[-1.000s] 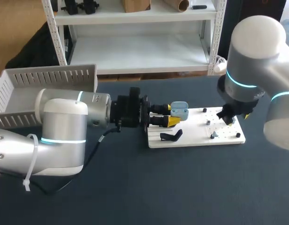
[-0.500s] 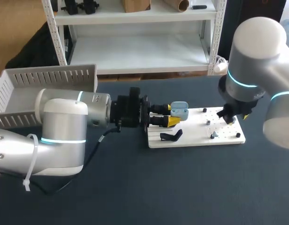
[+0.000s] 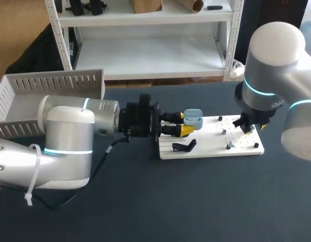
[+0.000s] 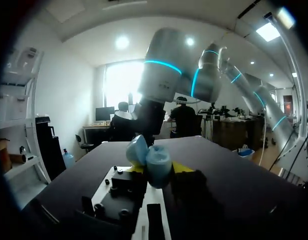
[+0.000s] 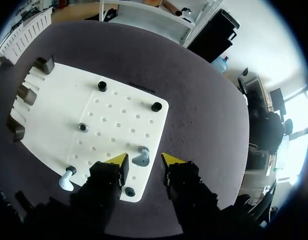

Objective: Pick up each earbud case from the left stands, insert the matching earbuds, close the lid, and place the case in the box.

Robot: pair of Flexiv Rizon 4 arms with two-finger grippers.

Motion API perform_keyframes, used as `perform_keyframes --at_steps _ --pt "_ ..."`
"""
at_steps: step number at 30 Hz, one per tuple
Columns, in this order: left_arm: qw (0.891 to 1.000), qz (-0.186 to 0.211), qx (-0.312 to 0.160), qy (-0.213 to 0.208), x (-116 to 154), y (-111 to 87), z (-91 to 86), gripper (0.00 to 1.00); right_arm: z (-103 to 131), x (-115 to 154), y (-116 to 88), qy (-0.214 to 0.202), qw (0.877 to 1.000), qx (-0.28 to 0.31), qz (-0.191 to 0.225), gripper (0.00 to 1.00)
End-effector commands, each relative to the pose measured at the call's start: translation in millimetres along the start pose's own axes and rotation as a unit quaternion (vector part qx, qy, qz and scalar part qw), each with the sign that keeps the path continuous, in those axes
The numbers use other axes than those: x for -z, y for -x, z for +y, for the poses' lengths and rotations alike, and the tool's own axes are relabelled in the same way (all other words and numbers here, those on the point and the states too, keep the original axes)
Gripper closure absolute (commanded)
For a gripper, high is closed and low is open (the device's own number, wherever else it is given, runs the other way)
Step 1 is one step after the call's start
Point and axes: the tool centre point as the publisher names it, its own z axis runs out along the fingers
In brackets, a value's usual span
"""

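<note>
1. Progress: early, by my read. One light-blue earbud case (image 3: 193, 119) is held by the left pincer (image 3: 184, 123) at 10 o'clock of the white pegboard (image 3: 210, 149).
2. In the left wrist view the case's lid is tipped open. I can't see inside it, so I can't tell whether any earbuds are seated.
3. Left to do, as I judge it: load the earbuds, shut the lid and box the case. The slatted box (image 3: 24, 101) sits at 9 o'clock of the bench (image 3: 195, 201).
4. Two grey-blue earbuds lie on the pegboard. One earbud (image 5: 141, 159) is under the gap of the right pincer (image 5: 145, 160). The second earbud (image 5: 66, 180) is off beside one finger.
5. Left pincer: clamped on the case from two sides, with the yellow tips flanking it.
6. Left arm: comes in from 9 o'clock, stretched flat and low, with the wrist horizontal.
7. Right pincer: fingers apart, straddling the earbud without touching it.
8. Right arm: comes in from 3 o'clock, wrist pointing straight down over the board's 3 o'clock end.
</note>
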Motion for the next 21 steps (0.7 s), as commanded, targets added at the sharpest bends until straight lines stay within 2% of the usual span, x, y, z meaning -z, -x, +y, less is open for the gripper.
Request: perform_keyframes --at_steps 1,14,16,21 --pt "1.0 -0.003 -0.001 -0.001 0.1 -1.5 1.1 1.0 0.4 -1.0 0.0 -0.002 1.0 0.0 -0.001 0.62" --pt "1.0 -0.003 -0.001 -0.001 0.1 -1.5 1.1 1.0 0.2 -2.5 1.0 -0.005 1.0 0.002 0.002 0.71" --pt "1.0 -0.003 -0.001 -0.001 0.1 -1.5 1.1 1.0 0.7 -3.1 1.2 -0.005 1.0 0.003 0.004 0.75" --pt "1.0 -0.003 -0.001 -0.001 0.1 -1.5 1.1 1.0 1.4 -4.1 1.5 -0.004 1.0 0.004 0.007 0.97"
